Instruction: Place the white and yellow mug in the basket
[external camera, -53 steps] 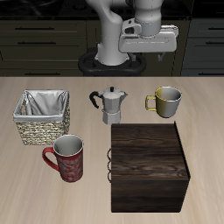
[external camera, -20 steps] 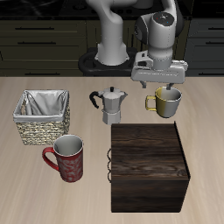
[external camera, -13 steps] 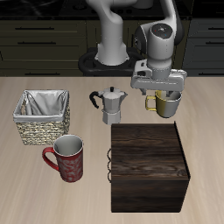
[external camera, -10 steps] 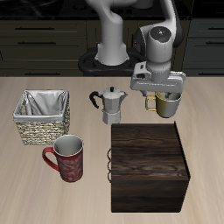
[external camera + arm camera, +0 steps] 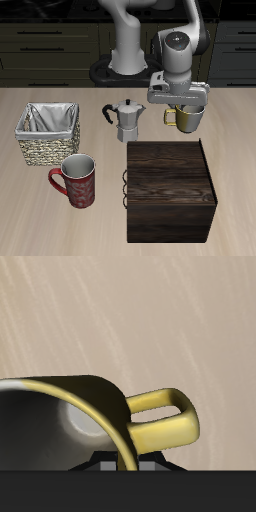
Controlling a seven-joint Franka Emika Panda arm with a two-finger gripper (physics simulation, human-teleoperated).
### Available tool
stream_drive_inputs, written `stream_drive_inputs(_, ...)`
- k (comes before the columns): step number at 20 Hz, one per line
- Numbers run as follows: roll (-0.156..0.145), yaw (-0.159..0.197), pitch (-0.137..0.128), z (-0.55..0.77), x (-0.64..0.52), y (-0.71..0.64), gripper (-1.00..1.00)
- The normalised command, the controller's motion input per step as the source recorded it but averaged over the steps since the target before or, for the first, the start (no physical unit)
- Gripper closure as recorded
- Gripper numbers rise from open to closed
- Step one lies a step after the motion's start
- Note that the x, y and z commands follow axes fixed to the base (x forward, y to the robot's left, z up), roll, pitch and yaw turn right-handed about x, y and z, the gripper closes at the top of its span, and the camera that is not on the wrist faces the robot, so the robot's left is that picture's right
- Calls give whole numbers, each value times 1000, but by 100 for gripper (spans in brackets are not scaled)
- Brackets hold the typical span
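Gripper [image 5: 186, 108] sits right over the white and yellow mug [image 5: 190, 118], fingers straddling its rim — can't tell how far apart. Mug upright behind the dark wooden box [image 5: 169, 189]; basket [image 5: 47, 134] well apart, across the moka pot [image 5: 125, 121].

The white and yellow mug [image 5: 189, 119] showed a mustard-yellow body and loop handle with a grey inside, and the basket [image 5: 46, 135] was beige-tan woven wicker lined in pale grey-white cloth. The other mug [image 5: 77, 180] wore a red pattern, the moka pot [image 5: 126, 122] was silver with a black handle, the wooden box [image 5: 169, 188] was dark brown with visible grain, and the table [image 5: 40, 225] was light beige.
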Motion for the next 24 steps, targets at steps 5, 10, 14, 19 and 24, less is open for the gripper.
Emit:
stream_drive_inputs(5, 6, 3, -32, 174, 36, -55, 100)
stream_drive_inputs(10, 1, 54, -91, 471, 23, 8, 100)
stream_drive_inputs(14, 18, 56, -74, 470, 66, -30, 100)
stream_drive_inputs(19, 19, 45, -73, 661, -1, -44, 100)
stream_drive_inputs(24, 31, 28, -78, 555, -59, -6, 100)
